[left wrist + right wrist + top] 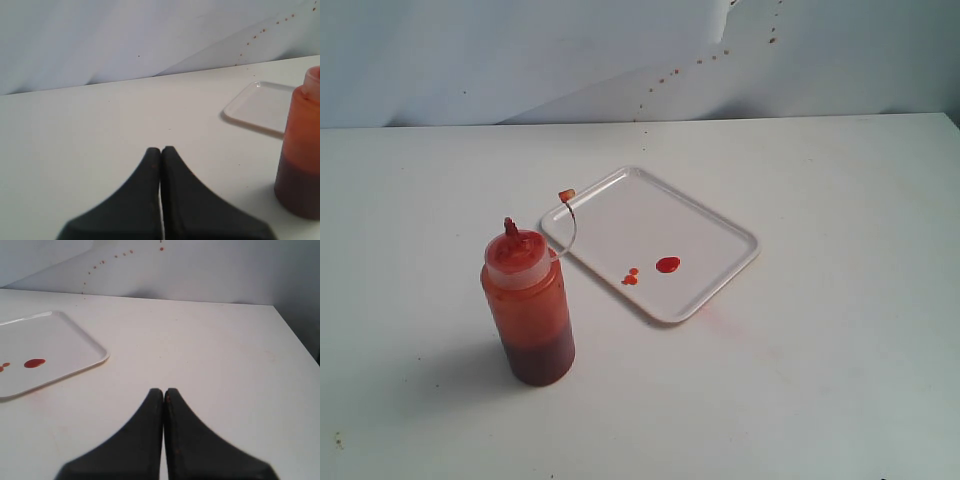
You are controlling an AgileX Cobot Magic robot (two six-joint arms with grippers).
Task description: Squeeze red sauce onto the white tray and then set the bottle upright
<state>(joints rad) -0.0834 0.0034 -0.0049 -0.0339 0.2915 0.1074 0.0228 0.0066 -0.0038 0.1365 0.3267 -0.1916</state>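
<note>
The bottle [530, 305] stands upright on the table, translucent red-orange with a cloudy cap, its tethered tip cap [566, 194] hanging over the tray's corner. The white tray [710, 225] lies just right of it and carries red sauce [668, 264] as one round blob with smaller drops [630, 277] beside it. Neither arm shows in the exterior view. My left gripper [161, 149] is shut and empty above bare table, with the bottle [301, 150] off to one side. My right gripper [164, 390] is shut and empty too, apart from the tray [75, 335] with its sauce blob [34, 362].
The white table [820, 380] reaches a pale backdrop wall [520, 60] speckled with small red splashes [665, 78]. A faint reddish smear [715, 318] marks the table beside the tray's near edge. The table's right edge [295, 335] shows in the right wrist view.
</note>
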